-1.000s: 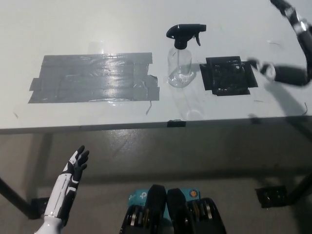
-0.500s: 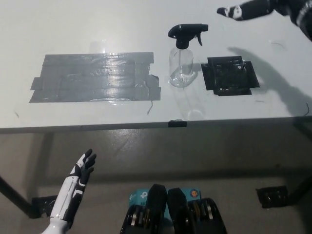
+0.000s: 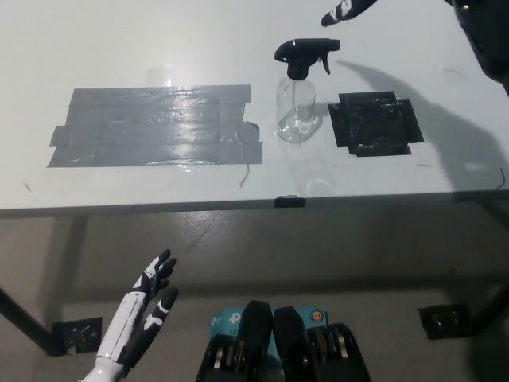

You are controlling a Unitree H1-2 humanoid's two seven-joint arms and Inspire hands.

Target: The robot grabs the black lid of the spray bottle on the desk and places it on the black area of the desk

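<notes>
Right hand [image 3: 347, 9] up at the far edge, black, only partly in frame, fingertips pointing left, holding nothing. Left hand [image 3: 143, 314] low at near left, white, fingers spread, empty.

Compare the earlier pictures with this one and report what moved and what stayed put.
The black right hand swung up from beside the black patch and leftward, now above the spray bottle's black lid, holding nothing. The white left hand, below the desk edge, drifted rightward, open. Bottle, lid, black patch and grey tape are unmoved.
</notes>
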